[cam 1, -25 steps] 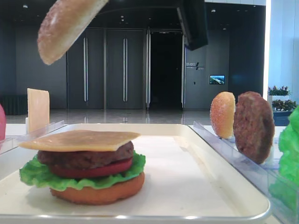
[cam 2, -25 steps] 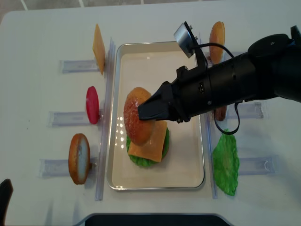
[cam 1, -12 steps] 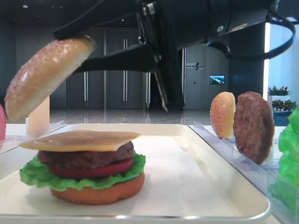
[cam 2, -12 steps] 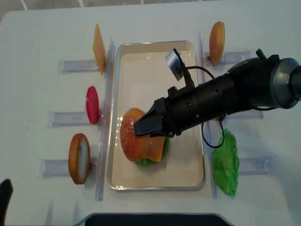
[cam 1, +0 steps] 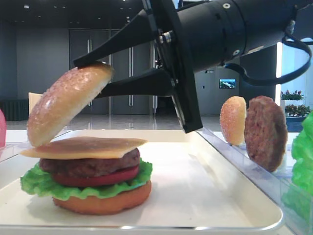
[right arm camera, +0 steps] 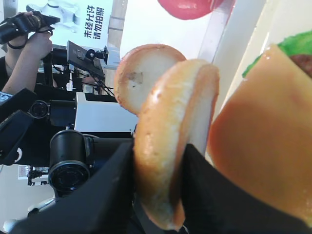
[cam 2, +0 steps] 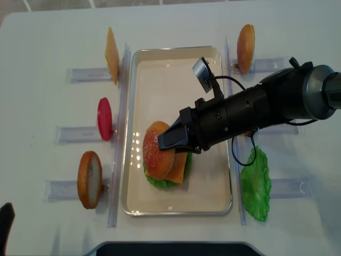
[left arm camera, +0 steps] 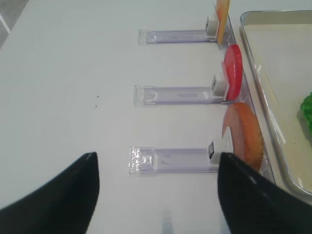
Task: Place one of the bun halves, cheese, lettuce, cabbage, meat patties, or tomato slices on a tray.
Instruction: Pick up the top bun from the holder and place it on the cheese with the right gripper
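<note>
— Where are we on the burger?

— We're capping it: our right gripper (cam 2: 166, 142) is clamped on the bun top (cam 1: 66, 100), tilted, its low edge at the cheese (cam 1: 85, 146) on the stack, left side of the tray (cam 2: 176, 58).

— Next?

— We judge: level it, lower, release. Our left gripper's (left arm camera: 155, 190) fingers stand wide, empty.

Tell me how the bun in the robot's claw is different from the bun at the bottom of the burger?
The top bun is domed, speckled and tilted, pinched in the right gripper; the bottom bun is flat, smooth, orange, lying on the tray under the lettuce. Both are round.
</note>
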Robot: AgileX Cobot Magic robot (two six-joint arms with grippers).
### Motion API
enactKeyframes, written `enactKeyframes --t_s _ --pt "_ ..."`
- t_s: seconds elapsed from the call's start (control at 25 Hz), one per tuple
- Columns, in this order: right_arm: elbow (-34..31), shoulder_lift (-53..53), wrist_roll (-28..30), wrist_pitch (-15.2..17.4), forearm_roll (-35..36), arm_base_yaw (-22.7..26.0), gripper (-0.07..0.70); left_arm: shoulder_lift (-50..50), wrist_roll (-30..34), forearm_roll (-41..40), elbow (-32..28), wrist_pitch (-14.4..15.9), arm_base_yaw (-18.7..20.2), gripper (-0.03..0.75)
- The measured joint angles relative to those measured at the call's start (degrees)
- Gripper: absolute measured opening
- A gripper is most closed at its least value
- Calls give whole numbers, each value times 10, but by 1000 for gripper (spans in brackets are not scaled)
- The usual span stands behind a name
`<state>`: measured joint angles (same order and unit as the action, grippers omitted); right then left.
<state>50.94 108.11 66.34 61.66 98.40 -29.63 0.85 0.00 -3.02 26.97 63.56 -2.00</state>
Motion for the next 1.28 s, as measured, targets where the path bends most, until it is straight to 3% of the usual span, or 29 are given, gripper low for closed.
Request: enactKeyframes --t_s 0.76,1.28 --pt "0 0 -10 -18 -18 1 249 0 0 0 0 0 0 578" --pt "0 -31 -19 -94 -95 36 403 0 0 0 0 0 0 578"
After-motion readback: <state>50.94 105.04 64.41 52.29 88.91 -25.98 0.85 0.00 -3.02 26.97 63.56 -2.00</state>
